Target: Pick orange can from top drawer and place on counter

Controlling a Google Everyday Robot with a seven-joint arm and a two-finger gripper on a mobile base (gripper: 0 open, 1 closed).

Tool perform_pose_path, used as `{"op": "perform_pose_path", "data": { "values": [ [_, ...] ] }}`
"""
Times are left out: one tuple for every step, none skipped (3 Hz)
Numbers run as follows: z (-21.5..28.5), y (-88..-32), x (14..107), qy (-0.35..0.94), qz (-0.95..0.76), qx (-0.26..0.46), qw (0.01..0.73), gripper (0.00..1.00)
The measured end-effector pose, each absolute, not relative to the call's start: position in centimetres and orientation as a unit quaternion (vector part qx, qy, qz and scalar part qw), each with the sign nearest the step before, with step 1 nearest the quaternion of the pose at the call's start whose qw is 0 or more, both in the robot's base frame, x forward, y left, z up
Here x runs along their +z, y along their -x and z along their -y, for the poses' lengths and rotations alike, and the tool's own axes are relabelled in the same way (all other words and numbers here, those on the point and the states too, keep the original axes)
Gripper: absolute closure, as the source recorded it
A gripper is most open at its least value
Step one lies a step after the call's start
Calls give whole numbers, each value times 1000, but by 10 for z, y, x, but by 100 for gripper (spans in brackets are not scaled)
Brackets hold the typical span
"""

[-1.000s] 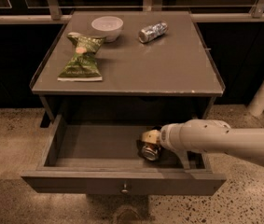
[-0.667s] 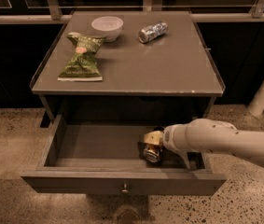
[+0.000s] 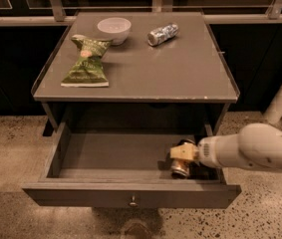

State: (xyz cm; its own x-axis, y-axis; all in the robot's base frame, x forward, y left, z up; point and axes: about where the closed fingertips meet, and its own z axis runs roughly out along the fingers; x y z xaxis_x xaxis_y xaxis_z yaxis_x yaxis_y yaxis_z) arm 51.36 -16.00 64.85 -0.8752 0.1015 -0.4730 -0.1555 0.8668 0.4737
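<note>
**Inspector:** Your gripper [image 3: 183, 153] sits inside the top drawer [image 3: 105, 156], at its right front corner, directly over the orange can [image 3: 180, 170].

**Operator:** Is it closed on the can?

**Inspector:** Yes. It covers the can's upper part.

**Operator:** How does the can lie?

**Inspector:** Its silver end faces the drawer front. The long axis appears to run front to back. The drawer stands open below the counter [image 3: 180, 73], which bears a white bowl [image 3: 114, 30], a green bag [image 3: 87, 61] and a silver-and-blue can [image 3: 162, 34] on its side.

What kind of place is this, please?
Probably an office or lab test area: speckled floor, dark panels behind metal rails, a lone counter. The tool is inside the top drawer.
</note>
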Motion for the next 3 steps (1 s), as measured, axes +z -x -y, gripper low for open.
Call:
{"op": "perform_pose_path", "data": {
  "values": [
    [194, -504, 679, 17, -915, 301, 269, 100],
    [217, -523, 713, 35, -893, 333, 300, 100],
    [231, -554, 766, 53, -864, 360, 348, 100]
  ]
}}
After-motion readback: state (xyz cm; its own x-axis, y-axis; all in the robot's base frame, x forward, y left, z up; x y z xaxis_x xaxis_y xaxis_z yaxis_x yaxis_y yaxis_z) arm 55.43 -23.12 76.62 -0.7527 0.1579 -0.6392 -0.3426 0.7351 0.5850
